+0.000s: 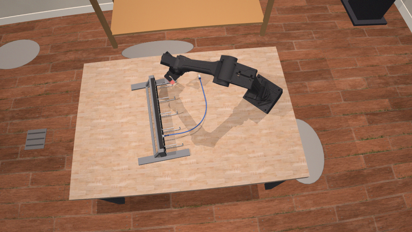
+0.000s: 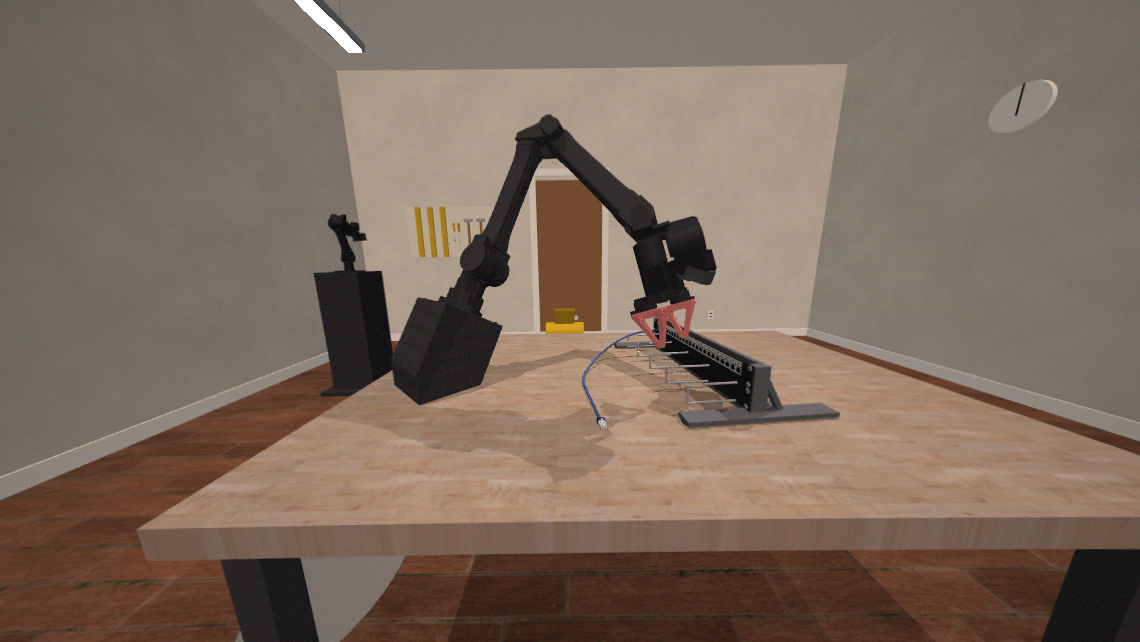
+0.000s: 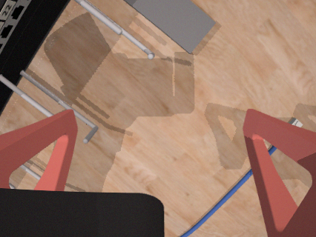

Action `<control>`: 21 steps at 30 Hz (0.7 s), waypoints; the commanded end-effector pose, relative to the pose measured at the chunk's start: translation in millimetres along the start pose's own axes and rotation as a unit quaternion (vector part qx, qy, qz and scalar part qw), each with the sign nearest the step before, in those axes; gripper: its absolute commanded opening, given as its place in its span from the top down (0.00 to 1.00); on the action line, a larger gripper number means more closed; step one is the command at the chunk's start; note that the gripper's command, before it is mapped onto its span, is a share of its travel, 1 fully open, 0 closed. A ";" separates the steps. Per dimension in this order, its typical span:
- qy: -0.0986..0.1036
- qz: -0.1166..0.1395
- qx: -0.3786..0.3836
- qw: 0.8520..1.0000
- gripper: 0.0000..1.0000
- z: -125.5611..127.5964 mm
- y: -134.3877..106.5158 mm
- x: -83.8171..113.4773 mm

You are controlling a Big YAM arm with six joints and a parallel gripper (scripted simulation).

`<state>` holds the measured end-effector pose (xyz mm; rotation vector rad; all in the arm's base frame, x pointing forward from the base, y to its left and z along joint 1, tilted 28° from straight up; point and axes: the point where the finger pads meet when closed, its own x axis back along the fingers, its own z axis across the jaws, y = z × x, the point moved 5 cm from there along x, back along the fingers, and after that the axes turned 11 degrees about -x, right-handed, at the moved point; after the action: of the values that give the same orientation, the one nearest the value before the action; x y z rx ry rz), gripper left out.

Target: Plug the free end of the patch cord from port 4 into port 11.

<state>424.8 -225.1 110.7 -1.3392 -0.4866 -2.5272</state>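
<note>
The rack [image 1: 156, 115] [image 2: 760, 389] [image 3: 30, 33] stands upright on the table, with its jack row facing the arm's side. The blue cord [image 1: 206, 105] [image 2: 585, 378] [image 3: 222, 201] runs from a jack near the panel's left end in a wide curve over the table. Its free plug [image 1: 199, 76] [image 2: 600, 423] [image 3: 295, 122] lies on the table in front of the panel's right end; in the wrist view it shows just behind the right finger. My gripper [image 1: 172, 82] [image 2: 674, 339] [image 3: 160, 118] is open and empty, above the bars near the panel's right end, pointing down. Port 11 cannot be made out.
Thin metal bars [image 1: 170, 114] [image 2: 687, 382] [image 3: 59, 100] with bent ends stick out from the panel's front. The rack's flat foot [image 1: 178, 153] [image 2: 797, 413] [image 3: 178, 24] reaches forward at each end. The table's back edge lies beyond the gripper in the top view.
</note>
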 end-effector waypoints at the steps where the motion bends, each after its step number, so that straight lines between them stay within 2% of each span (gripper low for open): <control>1: -0.022 0.021 -0.075 0.997 0.00 -34.5 2.9 -6.8; 2: -0.027 0.029 -0.091 0.995 0.00 -43.4 1.7 -9.2; 4: -0.027 0.029 -0.091 0.995 0.00 -43.4 1.7 -9.2; 6: -0.043 0.057 -0.147 0.987 0.00 -72.8 -3.3 -16.5; 11: -0.063 0.091 -0.219 0.970 0.00 -108.9 -12.7 -23.5; 15: -0.077 0.119 -0.281 0.949 0.00 -137.8 -22.7 -27.8; 19: -0.086 0.136 -0.320 0.934 0.00 -155.1 -30.0 -29.7; 21: -0.086 0.136 -0.320 0.934 0.00 -155.1 -30.0 -29.7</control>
<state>316.5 -252.6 -2.1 -1.6831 0.4580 -2.4113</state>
